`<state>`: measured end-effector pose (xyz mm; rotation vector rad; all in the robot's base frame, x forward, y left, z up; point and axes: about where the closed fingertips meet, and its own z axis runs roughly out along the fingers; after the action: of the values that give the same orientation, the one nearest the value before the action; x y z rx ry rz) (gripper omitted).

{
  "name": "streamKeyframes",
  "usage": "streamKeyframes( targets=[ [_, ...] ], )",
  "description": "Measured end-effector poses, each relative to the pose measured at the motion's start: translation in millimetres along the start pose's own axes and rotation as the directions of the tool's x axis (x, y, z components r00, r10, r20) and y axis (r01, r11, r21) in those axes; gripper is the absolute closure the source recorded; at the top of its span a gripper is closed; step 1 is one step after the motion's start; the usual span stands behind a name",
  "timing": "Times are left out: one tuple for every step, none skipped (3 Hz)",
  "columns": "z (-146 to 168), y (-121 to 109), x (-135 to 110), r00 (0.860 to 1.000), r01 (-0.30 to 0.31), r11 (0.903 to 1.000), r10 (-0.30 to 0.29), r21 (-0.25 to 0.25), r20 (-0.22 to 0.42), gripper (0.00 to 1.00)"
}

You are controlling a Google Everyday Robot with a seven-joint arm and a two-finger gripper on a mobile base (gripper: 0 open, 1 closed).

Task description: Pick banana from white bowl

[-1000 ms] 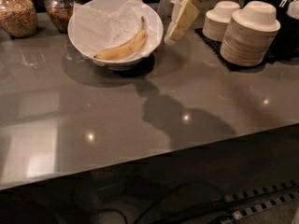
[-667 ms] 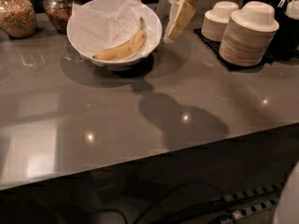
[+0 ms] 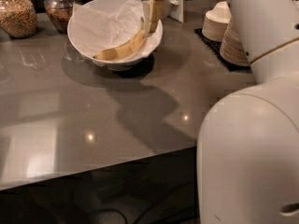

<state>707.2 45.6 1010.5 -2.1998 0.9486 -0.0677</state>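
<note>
While poised with pincer (image 3: 153,14) at the right rim of the white bowl (image 3: 71,31) on the table (image 3: 93,106), hangs right at the upper end of the banana (image 3: 122,50), long axis slanting from there toward near left across the paper lining (image 3: 100,24); cannot tell whether pincer spread or pressed together

The scene is dim and warm in colour, and the light seems to come from above. Small bright spots of glare and a pale reflection at the left lie on the glossy grey table (image 3: 56,106). The white bowl (image 3: 74,38) is the brightest thing, with a dark shadow around its base. The gripper (image 3: 153,13) hangs over the bowl's right rim, and a broad shadow falls on the table in front.
</note>
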Motion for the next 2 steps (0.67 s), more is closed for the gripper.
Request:
streamKeyframes(
  targets=[
    [2.5,-5.3,-2.7,0.999,0.039,0.9992,-0.039,0.008,0.006,0.0],
    [5.6,-4.4,-1.4,0.998,0.063,0.998,-0.063,0.002,-0.023,0.0]
  ],
)
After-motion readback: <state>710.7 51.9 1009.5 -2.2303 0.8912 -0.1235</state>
